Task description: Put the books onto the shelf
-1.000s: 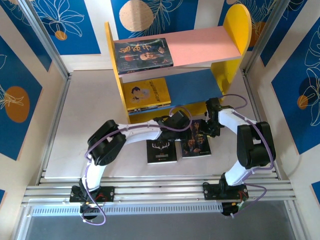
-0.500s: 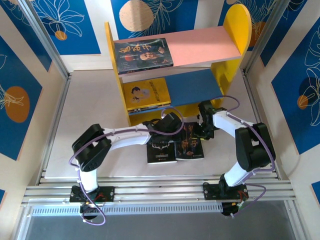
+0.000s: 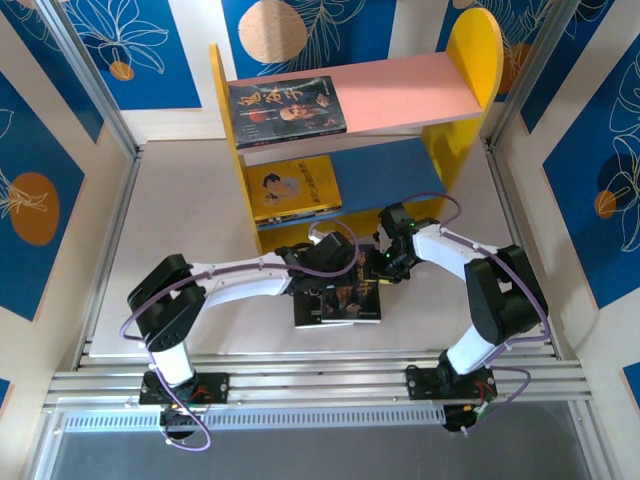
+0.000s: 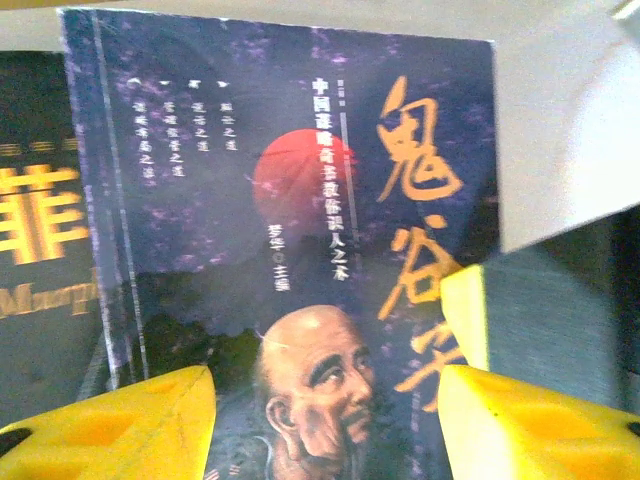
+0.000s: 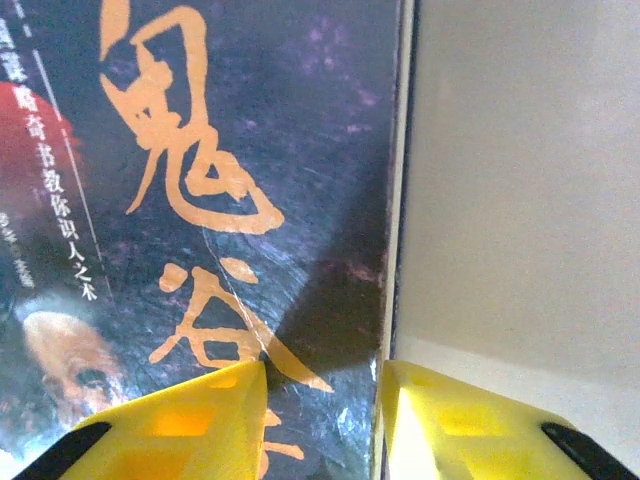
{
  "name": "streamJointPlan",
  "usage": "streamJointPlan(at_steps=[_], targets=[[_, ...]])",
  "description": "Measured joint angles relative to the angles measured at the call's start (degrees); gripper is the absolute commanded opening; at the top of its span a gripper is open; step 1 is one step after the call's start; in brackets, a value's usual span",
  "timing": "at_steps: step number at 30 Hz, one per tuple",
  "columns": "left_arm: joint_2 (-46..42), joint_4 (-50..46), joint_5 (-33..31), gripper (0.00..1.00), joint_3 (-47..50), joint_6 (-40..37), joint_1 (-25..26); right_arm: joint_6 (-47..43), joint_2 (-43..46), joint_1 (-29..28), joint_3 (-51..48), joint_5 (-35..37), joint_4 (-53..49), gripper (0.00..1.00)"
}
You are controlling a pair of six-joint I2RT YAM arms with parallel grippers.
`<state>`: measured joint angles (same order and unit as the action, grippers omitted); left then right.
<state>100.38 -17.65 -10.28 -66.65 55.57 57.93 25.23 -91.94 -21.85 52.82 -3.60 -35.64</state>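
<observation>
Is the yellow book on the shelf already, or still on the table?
On the shelf. The yellow book lies flat on the lower level, at the left end of the blue lower board.

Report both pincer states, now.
Left pincer: open, over the portrait book.
Right pincer: narrowly open, astride that book's edge.

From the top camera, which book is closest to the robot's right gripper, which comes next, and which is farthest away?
Measured from the right gripper in the top view:
1. Near portrait book: on the table, at its fingertips.
2. Yellow book: on the blue lower board, behind and to the left.
3. Far portrait book: on the pink upper board, farthest back.
</observation>
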Motion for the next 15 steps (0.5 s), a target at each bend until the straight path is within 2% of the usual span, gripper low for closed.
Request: streamJointPlan(at_steps=[15], targets=[[0.1,-2.8,-2.2,0.62,2.6,-2.0,-2.0,0.2,-0.3,-0.2,0.0,-0.4,0.3,0.32]])
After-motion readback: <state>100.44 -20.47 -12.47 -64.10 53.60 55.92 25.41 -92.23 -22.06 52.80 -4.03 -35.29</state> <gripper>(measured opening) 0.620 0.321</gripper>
